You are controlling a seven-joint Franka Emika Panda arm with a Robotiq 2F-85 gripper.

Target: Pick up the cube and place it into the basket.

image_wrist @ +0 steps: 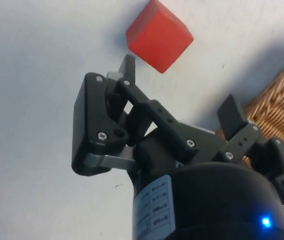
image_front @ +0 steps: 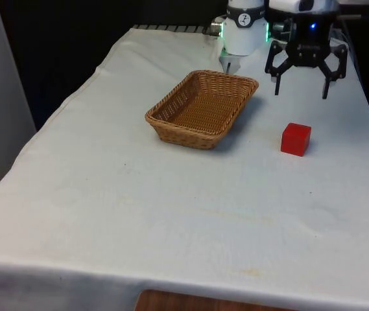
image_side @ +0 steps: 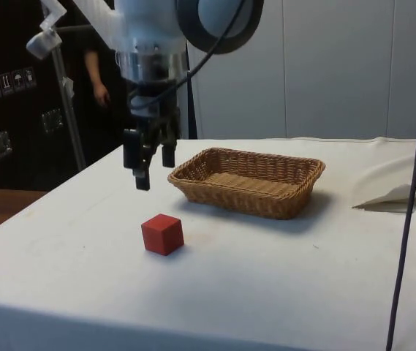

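A: Where's the red cube [image_front: 296, 138]?
B: Right of centre in the front view, on the white-clothed worktop [image_front: 139, 214], apart from the wicker basket [image_front: 203, 107].
A: And the gripper [image_front: 301, 91]?
B: Above the cloth, fingers spread wide, holding nothing. The wrist view shows the cube [image_wrist: 158, 35] just beyond one fingertip [image_wrist: 128, 65].
A: Anything the side view adds?
B: A person's hand [image_side: 101, 93], upper left, before dark cabinets.

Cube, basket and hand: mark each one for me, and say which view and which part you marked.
cube [image_front: 296, 138], front view, on its front face.
basket [image_front: 170, 99], front view, on the woven rim at the front view's left.
hand [image_front: 301, 92], front view, midway between its two open fingertips.
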